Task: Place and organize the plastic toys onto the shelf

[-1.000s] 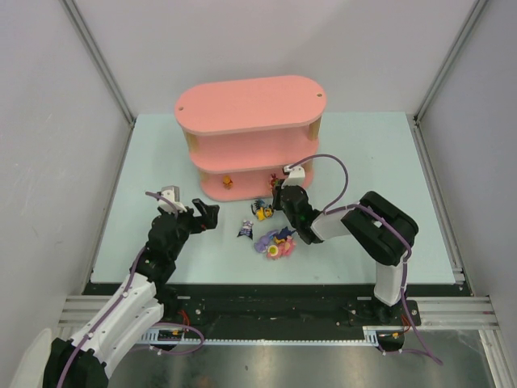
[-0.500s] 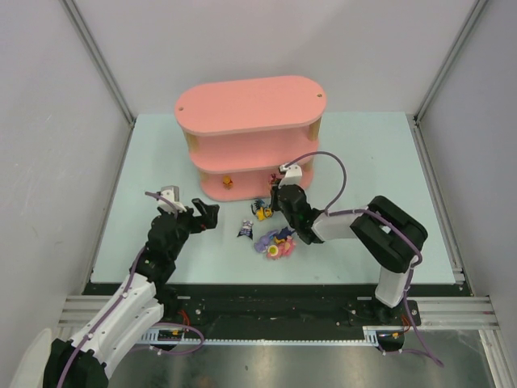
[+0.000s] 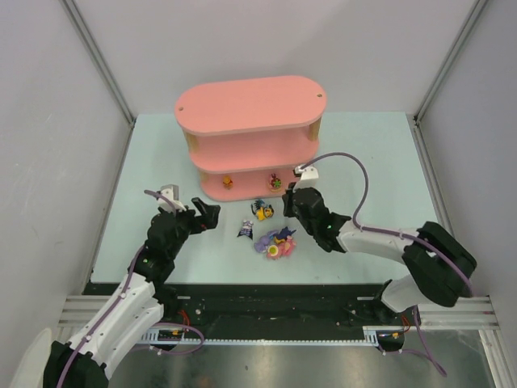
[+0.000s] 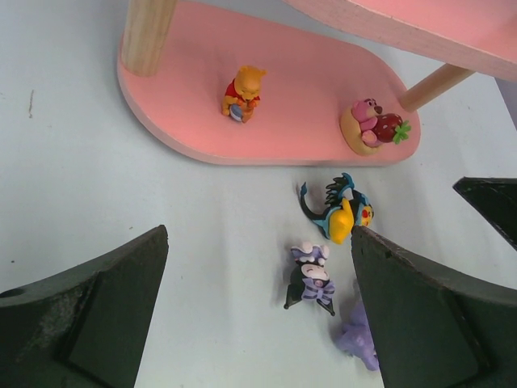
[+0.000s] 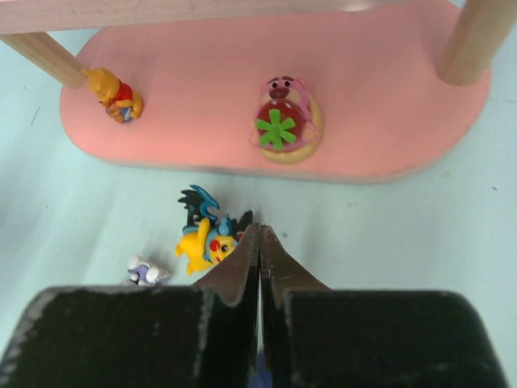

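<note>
The pink shelf (image 3: 246, 133) stands at the back of the table. On its bottom board (image 5: 380, 121) stand an orange bear toy (image 3: 228, 182) (image 4: 242, 93) and a red-pink toy with a green leaf (image 3: 275, 181) (image 5: 281, 121). Lying on the table in front are a yellow-blue toy (image 3: 262, 210) (image 5: 206, 234), a black-eared purple toy (image 3: 245, 230) (image 4: 311, 279), a lilac toy (image 3: 265, 241) and a pink-yellow cluster of toys (image 3: 280, 245). My right gripper (image 3: 289, 202) (image 5: 259, 230) is shut and empty, its tips just right of the yellow-blue toy. My left gripper (image 3: 187, 212) (image 4: 258, 242) hovers open, left of the toys.
The shelf's wooden posts (image 5: 477, 36) (image 4: 149, 32) rise at the ends of the bottom board. White walls enclose the pale table (image 3: 363, 162) on three sides. The right arm's purple cable (image 3: 355, 182) loops above the table.
My right gripper has drawn back from the shelf's bottom board toward the near side, and its arm has swung out to the right. The red-pink toy now stands uncovered. The left arm is unchanged.
</note>
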Controlling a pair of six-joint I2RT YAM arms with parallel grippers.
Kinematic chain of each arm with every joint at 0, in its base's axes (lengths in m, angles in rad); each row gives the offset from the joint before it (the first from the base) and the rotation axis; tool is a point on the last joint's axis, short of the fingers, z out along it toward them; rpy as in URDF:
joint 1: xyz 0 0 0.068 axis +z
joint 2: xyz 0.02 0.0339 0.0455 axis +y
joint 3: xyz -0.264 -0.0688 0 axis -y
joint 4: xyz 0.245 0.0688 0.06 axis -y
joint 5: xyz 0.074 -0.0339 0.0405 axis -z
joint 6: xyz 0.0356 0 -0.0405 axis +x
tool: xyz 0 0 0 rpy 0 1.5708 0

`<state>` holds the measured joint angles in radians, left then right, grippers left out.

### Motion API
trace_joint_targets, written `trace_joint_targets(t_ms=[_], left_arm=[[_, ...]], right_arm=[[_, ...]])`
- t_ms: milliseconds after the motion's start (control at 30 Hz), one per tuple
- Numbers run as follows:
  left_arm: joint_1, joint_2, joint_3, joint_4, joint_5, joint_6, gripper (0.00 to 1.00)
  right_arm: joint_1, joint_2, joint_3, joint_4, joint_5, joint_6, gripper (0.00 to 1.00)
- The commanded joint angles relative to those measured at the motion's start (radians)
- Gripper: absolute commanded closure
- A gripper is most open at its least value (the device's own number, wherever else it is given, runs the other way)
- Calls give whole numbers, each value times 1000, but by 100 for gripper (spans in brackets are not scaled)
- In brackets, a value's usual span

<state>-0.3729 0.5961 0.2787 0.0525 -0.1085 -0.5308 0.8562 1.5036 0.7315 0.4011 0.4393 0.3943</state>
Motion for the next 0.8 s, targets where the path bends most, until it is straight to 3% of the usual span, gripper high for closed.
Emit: trace_joint_targets(t_ms=[0,367,767], left_arm=[[0,-4,34,-6,58,-43,0],[-1,42,60,-14,95,-15,0],[-92,88,57,41,112,25,0]], right_arm=[[3,-138,-39,-191,-4,44,100],[4,-321,-93,-397,-112,100,99],[4,-444,-221,-466,-321,259,42]])
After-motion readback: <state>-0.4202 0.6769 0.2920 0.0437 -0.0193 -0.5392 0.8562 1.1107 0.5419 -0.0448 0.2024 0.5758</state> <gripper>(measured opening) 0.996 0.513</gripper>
